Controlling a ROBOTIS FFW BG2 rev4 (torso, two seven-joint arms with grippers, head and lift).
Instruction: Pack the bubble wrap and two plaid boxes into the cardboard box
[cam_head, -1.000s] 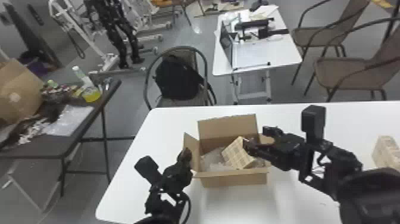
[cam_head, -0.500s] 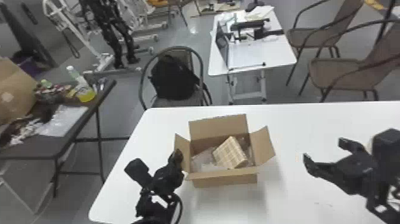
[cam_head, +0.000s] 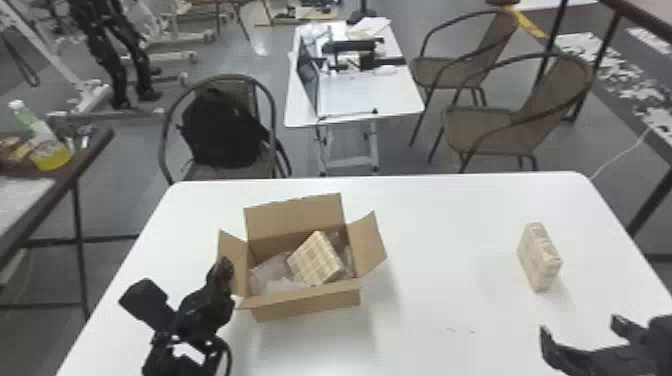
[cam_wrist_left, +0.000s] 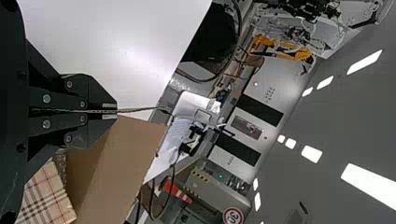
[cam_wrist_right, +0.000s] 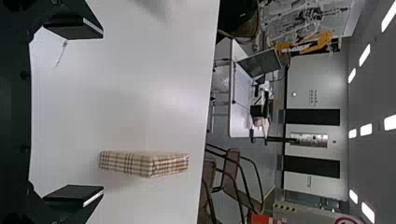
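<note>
Cardboard box (cam_head: 306, 304): flaps up on table (cam_head: 450, 305); bubble wrap (cam_head: 270, 280) and tilted plaid box (cam_head: 316, 259) inside.
Second plaid box (cam_head: 539, 257): standing outside; left to pack.
Left pincer (cam_wrist_left: 112, 111): closed, beside side flap (cam_head: 233, 260).
Right pincer (cam_wrist_right: 102, 112): open, empty.
Change: right pincer has withdrawn from the cardboard box toward the second plaid box.

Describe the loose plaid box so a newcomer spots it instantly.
On the white table, look well right of the open cardboard box, just beyond the open right claw. The cream-and-brown plaid box stands there on a narrow side. The other plaid box leans inside the cardboard; this one sits on bare tabletop.
</note>
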